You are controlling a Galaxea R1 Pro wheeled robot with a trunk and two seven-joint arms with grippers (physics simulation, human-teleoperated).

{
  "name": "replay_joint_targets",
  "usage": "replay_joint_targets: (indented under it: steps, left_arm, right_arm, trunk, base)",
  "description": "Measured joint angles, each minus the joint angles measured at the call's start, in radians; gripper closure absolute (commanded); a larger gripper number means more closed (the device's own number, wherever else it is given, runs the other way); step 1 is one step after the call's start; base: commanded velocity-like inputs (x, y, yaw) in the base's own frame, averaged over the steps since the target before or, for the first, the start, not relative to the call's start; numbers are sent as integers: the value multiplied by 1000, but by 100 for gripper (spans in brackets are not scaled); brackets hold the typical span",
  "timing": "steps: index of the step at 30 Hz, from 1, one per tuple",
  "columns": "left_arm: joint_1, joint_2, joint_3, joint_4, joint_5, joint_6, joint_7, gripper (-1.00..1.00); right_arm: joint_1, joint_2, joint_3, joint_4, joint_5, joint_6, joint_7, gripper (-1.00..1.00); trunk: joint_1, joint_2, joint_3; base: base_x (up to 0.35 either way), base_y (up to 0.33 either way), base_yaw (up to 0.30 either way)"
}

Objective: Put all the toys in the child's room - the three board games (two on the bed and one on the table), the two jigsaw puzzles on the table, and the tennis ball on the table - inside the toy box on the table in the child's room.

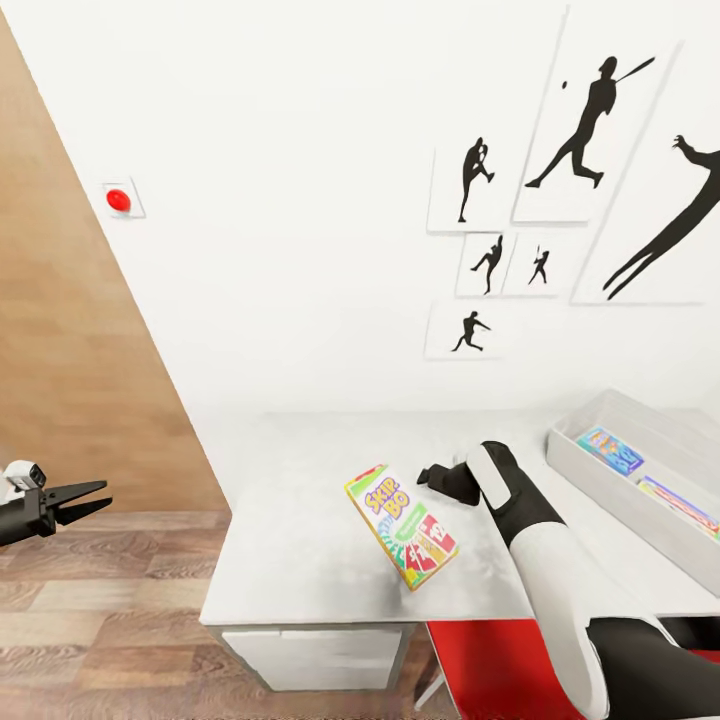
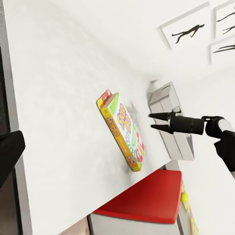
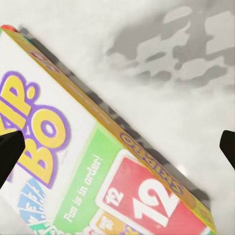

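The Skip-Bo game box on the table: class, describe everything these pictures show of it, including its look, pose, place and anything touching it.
The Skip-Bo game box is a flat rectangular box that looks like printed card, with yellow edges and a white, green and red cover showing purple-outlined yellow lettering and a red "12" card. It lies closed and flat, skewed to the edges, near the front of the light grey table. The right gripper, open, hangs beside it without touching; nothing but the table touches it.

The board game (image 1: 401, 526) lies on the table (image 1: 290, 500), left of the toy box (image 1: 620, 480) holding 2 flat toys.
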Motion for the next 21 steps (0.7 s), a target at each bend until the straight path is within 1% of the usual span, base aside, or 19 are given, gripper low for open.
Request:
replay_joint_targets:
  steps: [8, 16, 21]
  left_arm:
    - [0, 0, -1, 0, 0, 0, 0, -100]
    - [0, -1, -1, 0, 0, 0, 0, -100]
    - [0, -2, -1, 0, 0, 0, 0, -100]
  right_arm:
    - [-1, 0, 0, 0, 1, 2, 10, -100]
    - [-4, -4, 0, 0, 2, 1, 69, -100]
    - [-4, -4, 1, -1, 2, 1, 80, -100]
  trunk:
    - [0, 0, -13]
    - [0, 0, -27]
    - [0, 0, -35]
  base:
    - [0, 0, 0]
    - [0, 0, 0]
    - [0, 0, 0]
